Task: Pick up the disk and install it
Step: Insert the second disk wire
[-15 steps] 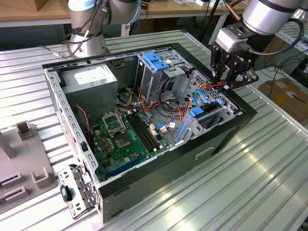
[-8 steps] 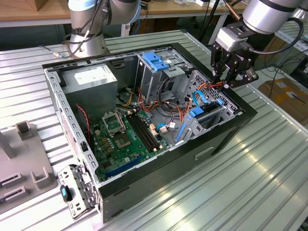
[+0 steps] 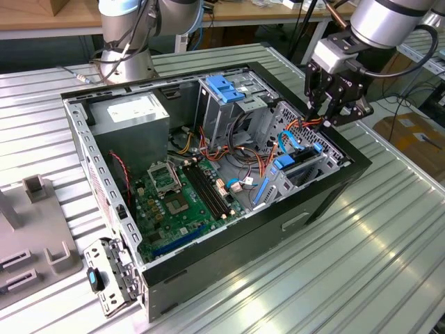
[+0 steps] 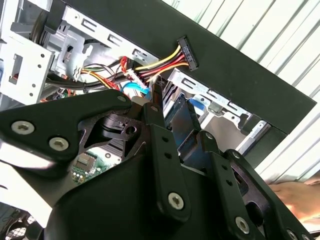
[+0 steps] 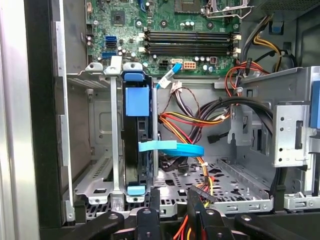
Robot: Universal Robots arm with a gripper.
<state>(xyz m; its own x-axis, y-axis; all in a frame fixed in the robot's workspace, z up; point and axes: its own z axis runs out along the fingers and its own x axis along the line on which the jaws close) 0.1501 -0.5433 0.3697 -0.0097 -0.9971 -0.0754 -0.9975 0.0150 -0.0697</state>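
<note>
While the fingers (image 4: 161, 145) stand a little apart with nothing between them, they hang just above the front corner of the open computer case (image 3: 327, 202), on the exterior view's right. Right below them, in the first wrist view, is the disk (image 5: 136, 145): it stands on edge in a slot of the grey metal drive cage (image 5: 100, 170), its blue frame showing at both ends and a blue panel on its upper part. The fingers are not touching it. A flat light blue cable (image 5: 172, 148) runs from the side of the disk across the cage, and just beside it a bundle of red, yellow and black wires (image 5: 192, 120) loops through the same space. In the second wrist view a black plug (image 4: 186, 51) on such wires lies against the black wall of the case, near the fingertips. Further into the case lies the green circuit board (image 3: 177, 202) with its long black memory slots, and beyond that the grey power supply box (image 3: 132, 115). The case lies on its side on a ribbed metal tabletop (image 3: 334, 278).
</note>
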